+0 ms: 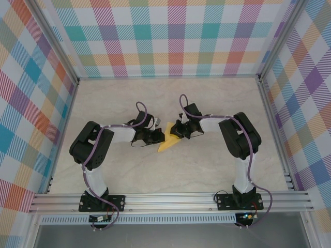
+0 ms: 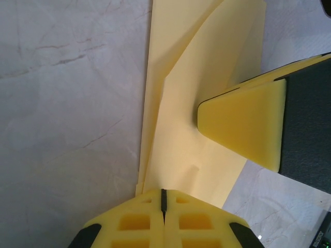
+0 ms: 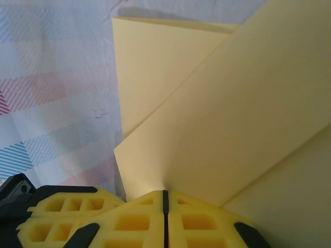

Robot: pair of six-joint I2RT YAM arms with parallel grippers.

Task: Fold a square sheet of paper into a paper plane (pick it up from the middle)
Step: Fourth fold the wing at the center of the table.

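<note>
As the paper [image 2: 201, 67] spreads ahead of it, we see the left gripper [image 2: 163, 200] closed on its edge. The right gripper [image 3: 165, 199] also clamps this paper.

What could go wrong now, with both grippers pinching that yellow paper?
1. The left gripper and the right gripper are both shut on the folded yellow paper, close together. If they pull apart, the thin sheet might tear.
2. If either grip slips, the layered folds could shift and the next crease may come out crooked.
</note>
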